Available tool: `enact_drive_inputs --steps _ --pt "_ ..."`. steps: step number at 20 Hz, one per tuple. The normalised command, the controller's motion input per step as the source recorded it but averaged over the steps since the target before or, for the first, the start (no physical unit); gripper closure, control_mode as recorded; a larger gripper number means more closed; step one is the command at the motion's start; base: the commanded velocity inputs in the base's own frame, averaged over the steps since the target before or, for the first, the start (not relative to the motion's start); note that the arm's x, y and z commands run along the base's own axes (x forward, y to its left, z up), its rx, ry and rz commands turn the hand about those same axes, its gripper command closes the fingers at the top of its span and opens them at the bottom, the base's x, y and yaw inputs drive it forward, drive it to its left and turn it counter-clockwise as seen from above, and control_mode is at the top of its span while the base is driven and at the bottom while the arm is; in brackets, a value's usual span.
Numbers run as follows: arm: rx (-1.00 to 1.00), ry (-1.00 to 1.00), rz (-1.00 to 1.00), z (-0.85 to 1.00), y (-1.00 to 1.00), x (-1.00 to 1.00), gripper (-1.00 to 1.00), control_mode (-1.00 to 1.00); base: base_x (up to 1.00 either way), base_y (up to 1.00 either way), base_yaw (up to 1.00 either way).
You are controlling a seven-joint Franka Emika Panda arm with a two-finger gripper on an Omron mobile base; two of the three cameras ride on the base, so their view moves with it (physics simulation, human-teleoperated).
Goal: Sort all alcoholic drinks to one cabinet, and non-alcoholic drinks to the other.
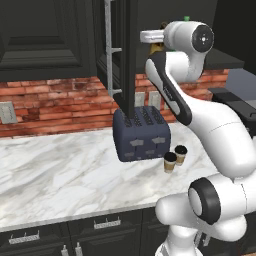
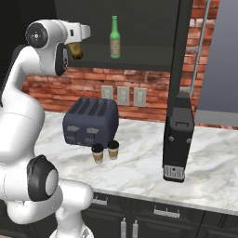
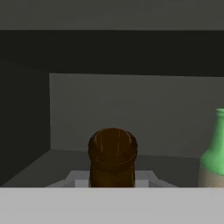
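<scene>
My gripper [image 2: 76, 45] is shut on the amber-brown bottle [image 2: 76, 51], held up at the mouth of the open upper cabinet; the same bottle [image 1: 156, 48] peeks out beside the hand in the left base view. In the hand view its brown cap [image 3: 113, 156] sits low in the middle, with the cabinet's inside behind it. The green bottle [image 2: 115, 39] stands upright on the cabinet shelf, to the right of the held one [image 3: 213, 155]. Two tan lidded cups [image 2: 97, 153] [image 2: 113, 149] stand side by side on the counter in front of the toaster [image 1: 170, 162] [image 1: 180, 155].
A dark blue toaster [image 2: 90, 122] sits on the marble counter [image 1: 60, 175] under the cabinet. A black coffee machine [image 2: 177, 139] stands to the right. The cabinet's open doors [image 1: 117, 50] [image 2: 207, 56] jut out on both sides of the opening. Brick wall with outlets runs behind.
</scene>
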Motion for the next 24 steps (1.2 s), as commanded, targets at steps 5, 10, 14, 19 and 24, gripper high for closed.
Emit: enact_drive_inputs --steps 5,10,14,19,24 --pt "0.00 0.03 -0.01 0.00 0.00 0.30 1.00 -1.00 0.00 0.00 0.00" --pt "0.00 0.05 -0.01 0.00 0.00 0.31 1.00 -1.00 0.00 0.00 0.00" --pt "0.00 0.05 0.00 0.00 0.00 0.30 1.00 -1.00 0.00 0.00 0.00" --pt "0.00 0.05 0.00 -0.01 0.01 0.29 1.00 -1.00 0.00 0.00 0.00" --pt "-0.01 0.05 0.00 -0.10 0.04 0.27 1.00 -1.00 0.00 0.00 0.00"
